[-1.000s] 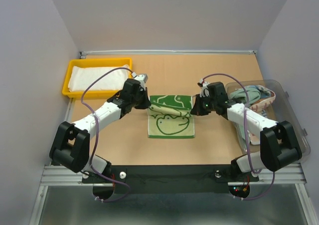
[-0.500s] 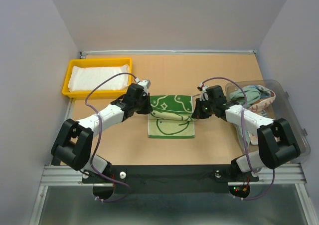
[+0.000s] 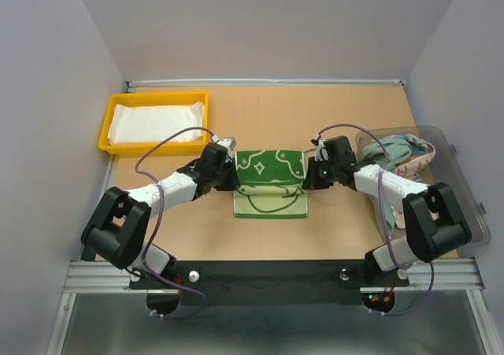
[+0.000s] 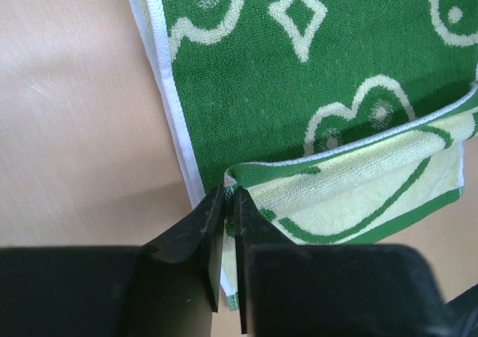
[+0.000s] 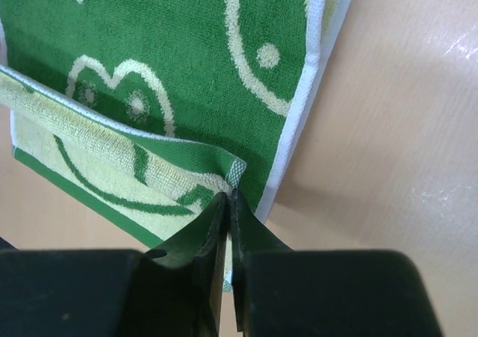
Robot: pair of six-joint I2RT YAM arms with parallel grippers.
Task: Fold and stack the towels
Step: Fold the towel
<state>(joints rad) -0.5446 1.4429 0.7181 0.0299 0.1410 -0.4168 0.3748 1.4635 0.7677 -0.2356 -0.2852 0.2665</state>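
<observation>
Mid-fold on the green towel (image 3: 272,168), left gripper (image 4: 228,197) and right gripper (image 5: 228,199) sit barely parted at its corners, hold unclear; next, release cleanly.

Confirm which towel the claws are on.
The green towel mid-table, half-folded, left claw and right claw at its fold's corners. The white towel lies in the yellow tray; other towels sit bunched in the clear bin.

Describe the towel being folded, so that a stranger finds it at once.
At the middle of the brown table, between the two arms, lies the green towel, half-folded. Only it is dark green with pale drawings; the white towel in the yellow tray is plain.
</observation>
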